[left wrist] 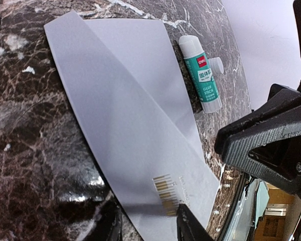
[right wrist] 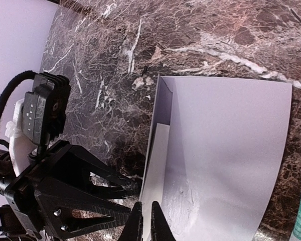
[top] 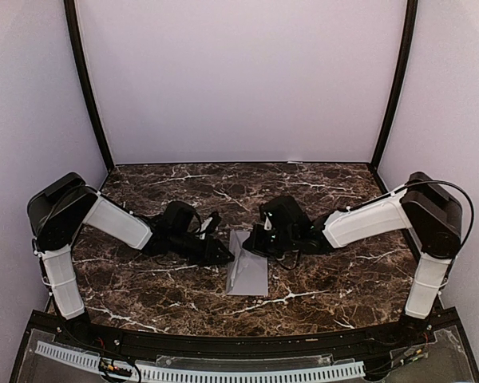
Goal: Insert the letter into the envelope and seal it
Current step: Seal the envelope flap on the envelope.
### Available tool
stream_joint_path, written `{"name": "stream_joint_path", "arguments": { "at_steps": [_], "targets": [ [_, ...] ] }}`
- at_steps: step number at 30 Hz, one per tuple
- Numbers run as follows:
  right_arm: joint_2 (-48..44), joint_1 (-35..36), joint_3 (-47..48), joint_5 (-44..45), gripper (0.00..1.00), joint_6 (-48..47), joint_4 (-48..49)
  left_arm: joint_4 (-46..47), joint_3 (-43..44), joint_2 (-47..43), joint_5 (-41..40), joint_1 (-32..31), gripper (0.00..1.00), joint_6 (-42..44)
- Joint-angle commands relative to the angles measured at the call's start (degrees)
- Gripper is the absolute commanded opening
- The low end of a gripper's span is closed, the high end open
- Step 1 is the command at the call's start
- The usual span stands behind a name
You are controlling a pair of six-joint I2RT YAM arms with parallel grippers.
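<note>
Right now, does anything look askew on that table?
Yes: the envelope isn't flat. One side stands up off the marble table, with a white sheet showing inside. Nothing looks spilled or torn.

One pale grey-lavender rectangular paper envelope [top: 247,274] is counted. One white-and-teal plastic glue stick [left wrist: 202,75] is counted. Two black two-finger grippers are seen: one left gripper [left wrist: 150,226] and one right gripper [right wrist: 147,223]. One dark brown white-veined marble tabletop [top: 327,279] is counted.
</note>
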Motion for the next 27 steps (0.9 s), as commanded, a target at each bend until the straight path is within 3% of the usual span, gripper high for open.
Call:
{"name": "stream_joint_path", "arguments": {
  "at_steps": [1,16,27],
  "targets": [
    [-2.85,-0.39,-0.75,2.56,0.06,0.12,-1.33,-1.28,0.28,-1.09,0.37,-0.22,0.34,1.06],
    [-2.8,-0.28,-6.52,0.39,0.03,3.8,-1.95,-4.09,3.44,-0.95,4.46,-1.64,0.15,2.85],
    [-0.4,-0.19,-7.39,-0.58,0.02,6.09,-1.21,-4.09,4.48,2.97,5.46,-2.58,0.13,1.56]
  ]
}}
